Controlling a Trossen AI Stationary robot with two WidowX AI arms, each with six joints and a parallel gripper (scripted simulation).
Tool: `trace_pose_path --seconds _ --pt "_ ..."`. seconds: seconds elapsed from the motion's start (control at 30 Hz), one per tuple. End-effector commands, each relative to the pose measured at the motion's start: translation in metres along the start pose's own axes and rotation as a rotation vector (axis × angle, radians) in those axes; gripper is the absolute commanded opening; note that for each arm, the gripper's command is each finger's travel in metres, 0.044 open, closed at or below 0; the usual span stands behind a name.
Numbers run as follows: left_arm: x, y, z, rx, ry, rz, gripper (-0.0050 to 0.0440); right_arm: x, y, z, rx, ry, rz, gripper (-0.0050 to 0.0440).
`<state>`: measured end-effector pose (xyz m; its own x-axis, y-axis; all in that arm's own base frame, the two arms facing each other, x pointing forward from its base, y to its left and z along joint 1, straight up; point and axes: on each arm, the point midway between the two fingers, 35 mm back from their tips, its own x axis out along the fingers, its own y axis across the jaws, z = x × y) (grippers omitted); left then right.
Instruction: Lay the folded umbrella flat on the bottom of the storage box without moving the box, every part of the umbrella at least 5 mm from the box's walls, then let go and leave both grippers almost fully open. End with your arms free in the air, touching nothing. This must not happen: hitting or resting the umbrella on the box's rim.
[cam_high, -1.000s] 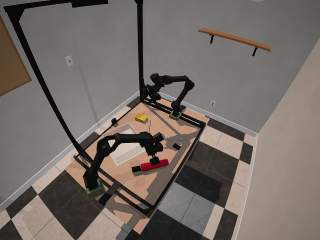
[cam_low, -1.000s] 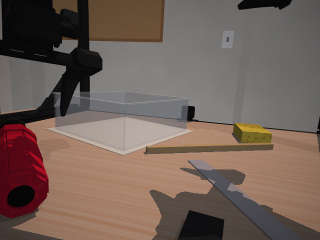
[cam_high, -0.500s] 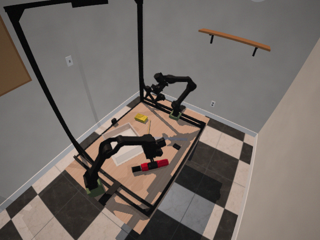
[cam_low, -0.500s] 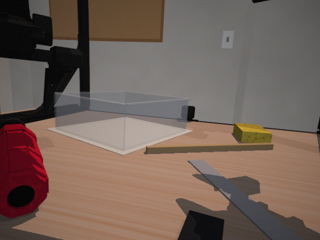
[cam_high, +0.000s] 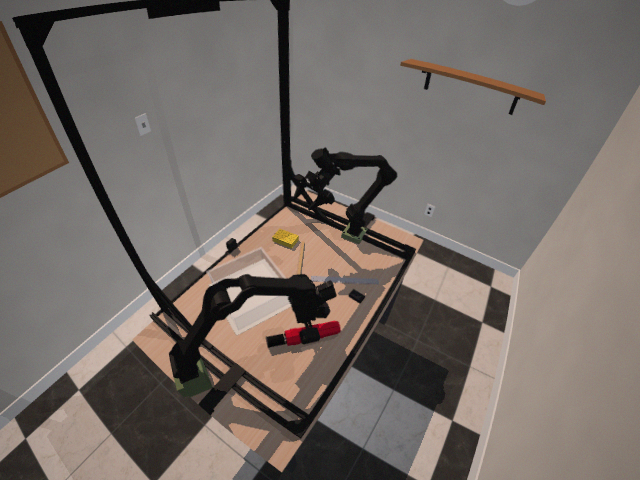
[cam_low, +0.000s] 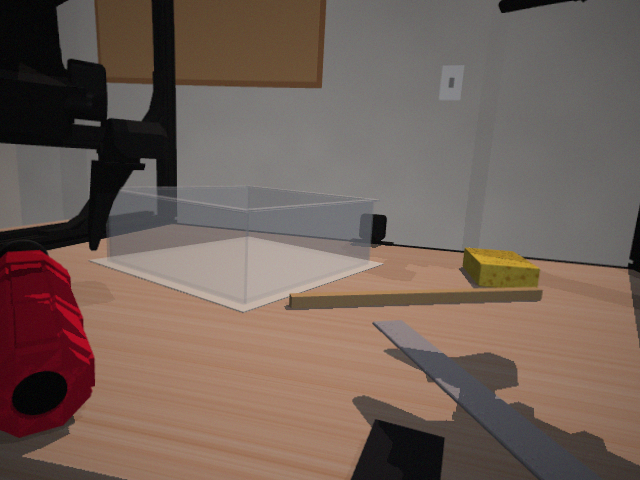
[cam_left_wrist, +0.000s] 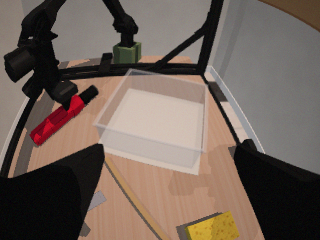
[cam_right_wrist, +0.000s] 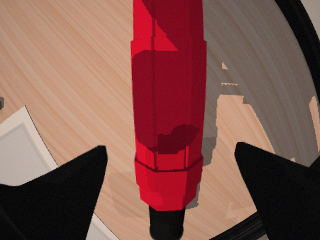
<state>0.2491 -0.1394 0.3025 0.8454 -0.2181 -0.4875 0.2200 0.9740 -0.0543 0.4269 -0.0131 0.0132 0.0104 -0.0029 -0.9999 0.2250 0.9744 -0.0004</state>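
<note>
The folded umbrella (cam_high: 303, 328) is red with a black handle and lies flat on the table beside the box. It also shows in the exterior view (cam_low: 36, 343), the left wrist view (cam_left_wrist: 60, 119) and the right wrist view (cam_right_wrist: 167, 107). The clear storage box (cam_high: 254, 297) stands empty on the table (cam_low: 240, 242) (cam_left_wrist: 156, 120). My right gripper (cam_high: 310, 330) is open and low over the umbrella's middle, with a finger on either side of it (cam_right_wrist: 167, 187). My left gripper (cam_high: 310, 188) is open and empty, high in the air at the far corner (cam_left_wrist: 167, 227).
A yellow sponge (cam_high: 285, 238) (cam_low: 500, 267), a wooden stick (cam_high: 301, 257) (cam_low: 413, 298), a grey metal strip (cam_high: 346, 280) (cam_low: 475, 397) and a small black block (cam_high: 356, 295) lie past the box. A black frame rings the table.
</note>
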Motion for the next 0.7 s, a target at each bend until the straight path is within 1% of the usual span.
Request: trace_pose_path --seconds 0.0,0.67 --pt "0.000 0.000 -0.001 -0.002 0.003 -0.002 0.0400 0.011 0.000 -0.002 -0.005 0.011 0.001 0.0400" --pt "0.000 0.000 -0.001 -0.002 0.003 -0.002 0.0400 0.039 0.000 -0.002 -0.005 0.011 0.001 0.0400"
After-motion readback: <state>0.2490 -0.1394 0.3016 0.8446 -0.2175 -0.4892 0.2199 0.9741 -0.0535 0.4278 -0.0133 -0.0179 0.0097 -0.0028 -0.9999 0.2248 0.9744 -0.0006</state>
